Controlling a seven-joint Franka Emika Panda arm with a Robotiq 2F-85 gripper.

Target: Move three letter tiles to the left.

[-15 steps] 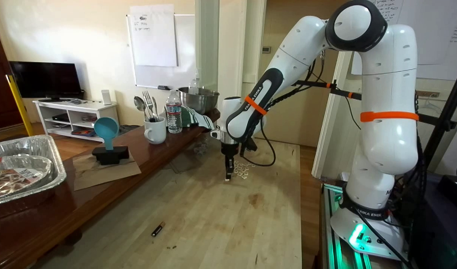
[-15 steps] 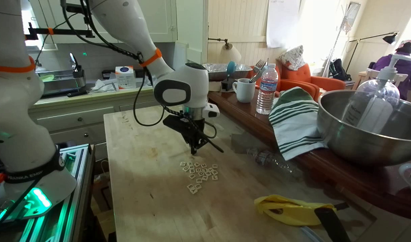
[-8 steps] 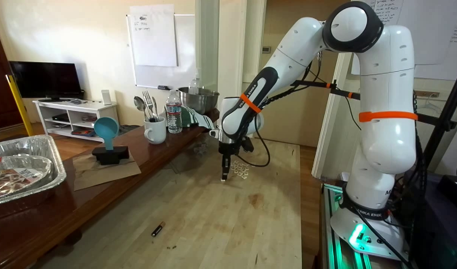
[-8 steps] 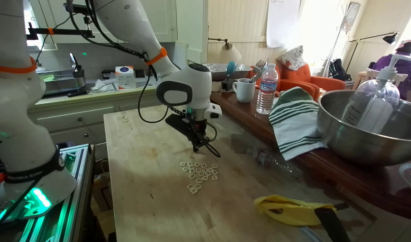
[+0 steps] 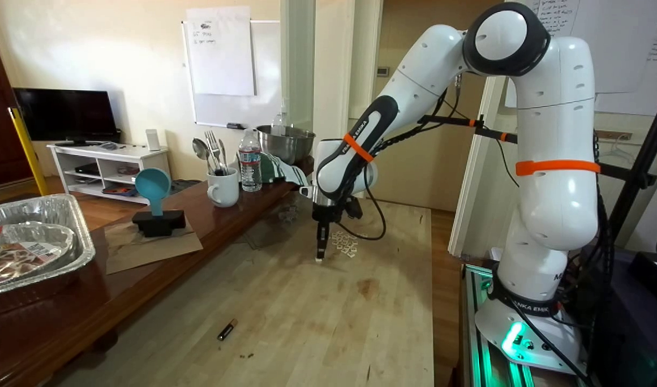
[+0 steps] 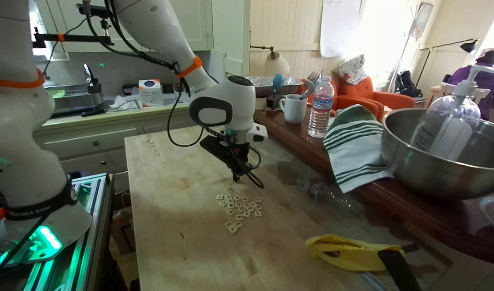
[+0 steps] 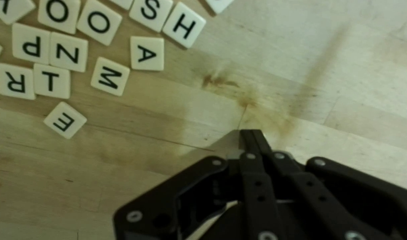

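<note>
About 20 letter tiles [image 6: 241, 209], 1 gripper [image 7: 251, 132]

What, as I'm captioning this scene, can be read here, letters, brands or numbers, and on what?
"EMIKA": forearm
"ANKA EMIK": base ring
"O" tile
Second "O" tile
"S" tile
"H" tile
"A" tile
"P" tile
"N" tile
"R" tile
"T" tile
"M" tile
"E" tile
Too small or blurred: water bottle, pump bottle, carton, whiteboard sheet, wall sheets, foil-pan packaging.
Cut off or too small: remaining tiles.
</note>
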